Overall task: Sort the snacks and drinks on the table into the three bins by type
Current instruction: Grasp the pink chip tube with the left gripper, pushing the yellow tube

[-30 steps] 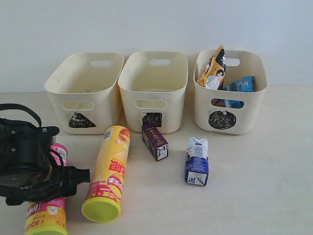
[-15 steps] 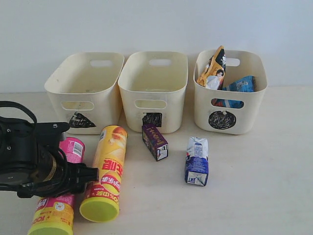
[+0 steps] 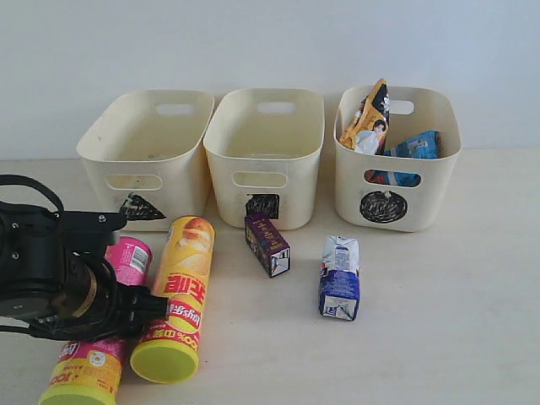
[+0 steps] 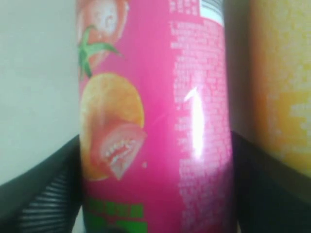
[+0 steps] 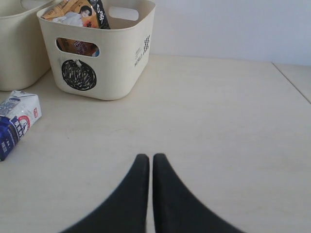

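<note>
Chip tubes number two, bags two, cartons two, bins three.

Exterior facing bins; wrists low, near.

Three bins in a row: triangle bin, square bin, circle bin — the last holds orange-black bag and blue bag. On the table lie yellow tube, purple carton and blue-white carton. Left gripper straddles pink tube.
</note>
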Controlling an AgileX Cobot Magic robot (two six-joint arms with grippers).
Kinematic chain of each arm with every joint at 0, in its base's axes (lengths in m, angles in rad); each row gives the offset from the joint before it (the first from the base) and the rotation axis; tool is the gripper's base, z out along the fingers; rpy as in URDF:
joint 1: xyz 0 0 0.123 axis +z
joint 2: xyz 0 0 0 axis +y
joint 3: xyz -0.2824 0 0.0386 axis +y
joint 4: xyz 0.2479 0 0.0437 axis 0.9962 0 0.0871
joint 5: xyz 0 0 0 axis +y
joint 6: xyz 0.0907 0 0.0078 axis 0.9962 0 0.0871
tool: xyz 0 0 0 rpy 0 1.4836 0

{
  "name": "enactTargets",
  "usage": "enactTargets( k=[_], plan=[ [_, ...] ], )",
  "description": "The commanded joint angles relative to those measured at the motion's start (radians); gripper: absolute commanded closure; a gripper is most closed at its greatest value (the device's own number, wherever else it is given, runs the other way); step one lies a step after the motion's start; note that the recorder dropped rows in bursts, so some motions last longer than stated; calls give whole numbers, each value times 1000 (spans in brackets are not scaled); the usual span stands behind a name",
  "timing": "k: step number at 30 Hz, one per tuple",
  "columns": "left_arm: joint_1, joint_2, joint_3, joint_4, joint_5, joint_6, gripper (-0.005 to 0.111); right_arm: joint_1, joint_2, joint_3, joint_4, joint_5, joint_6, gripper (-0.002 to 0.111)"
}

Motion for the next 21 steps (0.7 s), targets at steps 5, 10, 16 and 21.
enactTargets(
  k=[5,10,16,21],
  plan=[
    [2,-77,4,-6,72,54,103,0,-4,4,1,-5,-3,108],
    [2,-155,4,-65,126,167,103,0,-4,4,1,-5,-3,108],
    [2,-166,4,-146,112,284,103,0,-4,4,1,-5,-3,108],
    [2,-166,4,-167,97,317,103,0,-4,4,1,-5,-3,108]
  ],
)
